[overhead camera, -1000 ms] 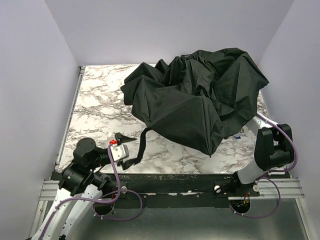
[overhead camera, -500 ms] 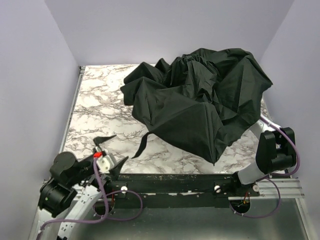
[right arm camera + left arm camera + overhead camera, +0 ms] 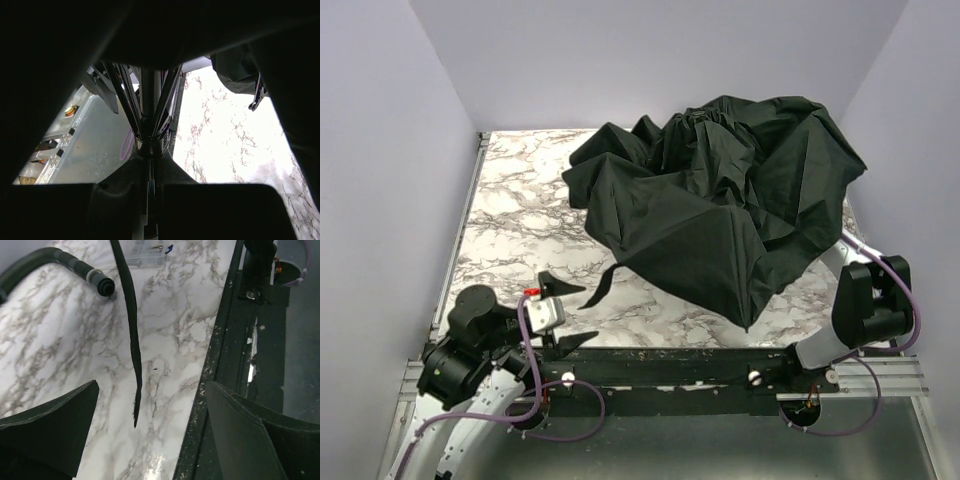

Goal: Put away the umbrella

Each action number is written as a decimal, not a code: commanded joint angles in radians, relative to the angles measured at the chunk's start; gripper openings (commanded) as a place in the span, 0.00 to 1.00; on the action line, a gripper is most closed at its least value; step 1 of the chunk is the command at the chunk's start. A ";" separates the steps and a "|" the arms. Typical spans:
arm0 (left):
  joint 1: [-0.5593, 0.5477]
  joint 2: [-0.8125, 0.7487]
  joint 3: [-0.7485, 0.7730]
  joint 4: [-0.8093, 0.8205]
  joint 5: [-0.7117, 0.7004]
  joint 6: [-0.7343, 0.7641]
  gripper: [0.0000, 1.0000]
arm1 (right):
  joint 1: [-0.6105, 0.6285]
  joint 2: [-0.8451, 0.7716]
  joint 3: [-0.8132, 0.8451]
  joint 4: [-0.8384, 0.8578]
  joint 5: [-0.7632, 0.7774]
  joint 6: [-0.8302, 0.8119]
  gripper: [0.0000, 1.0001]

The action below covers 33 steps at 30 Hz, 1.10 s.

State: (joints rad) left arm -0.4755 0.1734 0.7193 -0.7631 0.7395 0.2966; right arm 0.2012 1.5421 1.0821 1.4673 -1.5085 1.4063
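The umbrella (image 3: 720, 200) is spread over the right half of the marble table (image 3: 510, 220) as a wide, crumpled black canopy. Its closing strap (image 3: 603, 283) trails off the near-left edge; the left wrist view shows the strap (image 3: 131, 330) hanging above the marble. My left gripper (image 3: 564, 313) stands open just left of the strap's tip, nothing between its fingers (image 3: 50, 430). The right arm (image 3: 865, 300) reaches under the canopy. In the right wrist view my right gripper (image 3: 150, 200) is shut on the umbrella's thin shaft (image 3: 149, 100), where the ribs converge.
A black ribbed hose (image 3: 55, 260) lies on the marble beyond the strap. A small clear item with a blue bit (image 3: 150, 250) sits near it. A black rail (image 3: 670, 365) borders the table's near edge. Lilac walls close in left, back and right.
My left gripper opened wider, pulled back to the near left, then came forward again beside the strap. The strap's tip now hangs shorter, nearer the canopy. The canopy's right side rose slightly.
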 commanded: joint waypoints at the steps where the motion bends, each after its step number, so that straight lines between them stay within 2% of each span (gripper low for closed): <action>1: -0.003 0.040 -0.049 0.153 0.078 -0.103 0.85 | -0.005 -0.040 0.041 0.317 0.014 -0.003 0.00; 4: -0.002 0.062 -0.072 0.178 0.077 -0.105 0.75 | -0.005 -0.037 0.039 0.318 0.013 -0.004 0.00; 6: -0.002 0.080 -0.080 0.191 0.081 -0.108 0.65 | -0.005 -0.036 0.040 0.317 0.013 -0.003 0.00; 7: -0.003 0.086 -0.081 0.192 0.083 -0.105 0.54 | -0.005 -0.036 0.041 0.318 0.013 -0.003 0.00; 8: -0.003 0.093 -0.080 0.191 0.080 -0.100 0.35 | -0.005 -0.036 0.041 0.318 0.011 -0.003 0.00; 9: -0.003 0.100 -0.080 0.187 0.074 -0.094 0.22 | -0.005 -0.037 0.041 0.318 0.010 -0.003 0.00; 12: -0.003 0.121 -0.072 0.158 0.078 -0.047 0.15 | -0.005 -0.039 0.041 0.318 0.010 -0.003 0.00; 15: -0.002 0.142 -0.067 0.140 0.082 -0.009 0.00 | -0.005 -0.041 0.037 0.318 0.009 -0.004 0.00; 19: -0.003 0.159 -0.059 0.137 0.060 0.039 0.00 | -0.004 -0.051 0.041 0.318 -0.013 -0.009 0.00; 26: -0.002 0.071 -0.078 0.238 -0.101 0.109 0.00 | -0.005 -0.074 0.085 0.319 -0.085 0.008 0.00; 30: -0.003 0.047 -0.085 0.237 -0.195 0.171 0.00 | -0.005 -0.076 0.129 0.320 -0.151 0.052 0.00; 33: -0.003 0.033 -0.104 0.255 -0.216 0.195 0.00 | -0.003 -0.087 0.153 0.321 -0.155 0.087 0.00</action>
State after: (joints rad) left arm -0.4755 0.2272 0.6441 -0.5468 0.6220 0.4149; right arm 0.2012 1.4956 1.1797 1.4734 -1.5669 1.4445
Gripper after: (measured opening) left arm 0.008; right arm 0.105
